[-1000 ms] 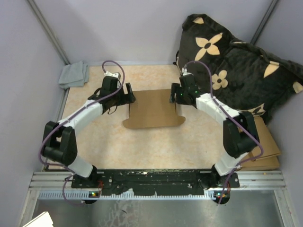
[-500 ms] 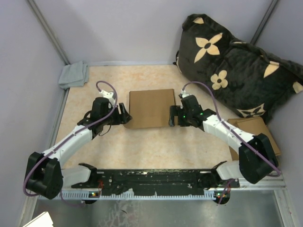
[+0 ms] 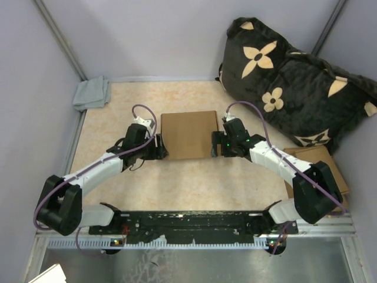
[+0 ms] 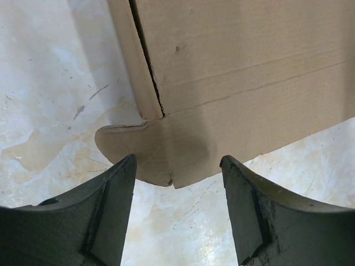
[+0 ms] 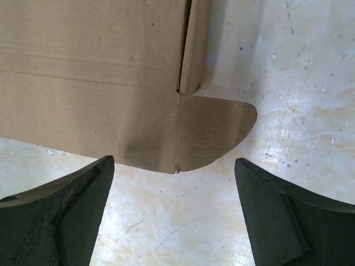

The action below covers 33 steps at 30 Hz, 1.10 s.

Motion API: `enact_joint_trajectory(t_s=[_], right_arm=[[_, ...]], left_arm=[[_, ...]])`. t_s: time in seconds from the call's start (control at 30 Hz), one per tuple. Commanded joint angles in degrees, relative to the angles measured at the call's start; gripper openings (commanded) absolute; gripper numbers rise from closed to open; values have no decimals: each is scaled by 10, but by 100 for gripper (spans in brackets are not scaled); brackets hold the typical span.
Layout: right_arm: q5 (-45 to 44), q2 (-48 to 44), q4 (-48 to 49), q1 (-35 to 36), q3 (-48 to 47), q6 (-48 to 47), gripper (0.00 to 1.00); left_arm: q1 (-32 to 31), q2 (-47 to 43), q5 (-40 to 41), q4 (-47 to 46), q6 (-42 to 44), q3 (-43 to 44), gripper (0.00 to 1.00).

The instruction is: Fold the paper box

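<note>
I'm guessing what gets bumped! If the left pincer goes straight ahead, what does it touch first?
Probably the cardboard box: its rounded corner flap sits right ahead of the open left pincer, though height is unclear.

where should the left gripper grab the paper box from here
Probably the rounded corner tab at the paper box's near-left corner. It sticks out past the side flap and sits above the table, a thin free edge. The left gripper, open and straddling that corner, should come in low from the near side.
</note>
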<state>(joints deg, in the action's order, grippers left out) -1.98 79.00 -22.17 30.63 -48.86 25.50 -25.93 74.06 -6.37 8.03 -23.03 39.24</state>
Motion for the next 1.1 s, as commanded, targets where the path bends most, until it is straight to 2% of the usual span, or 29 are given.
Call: enact_joint_trajectory(t_s=[0.0, 0.63, 1.07], right_arm=[[-22, 7, 21, 1, -36, -20, 90], [43, 36, 52, 16, -43, -51, 82], [77, 11, 10, 17, -63, -49, 76]], left_arm=[[-9, -2, 25, -6, 2, 16, 69], [-21, 23, -18, -19, 5, 14, 66], [-21, 9, -88, -1, -3, 34, 61]])
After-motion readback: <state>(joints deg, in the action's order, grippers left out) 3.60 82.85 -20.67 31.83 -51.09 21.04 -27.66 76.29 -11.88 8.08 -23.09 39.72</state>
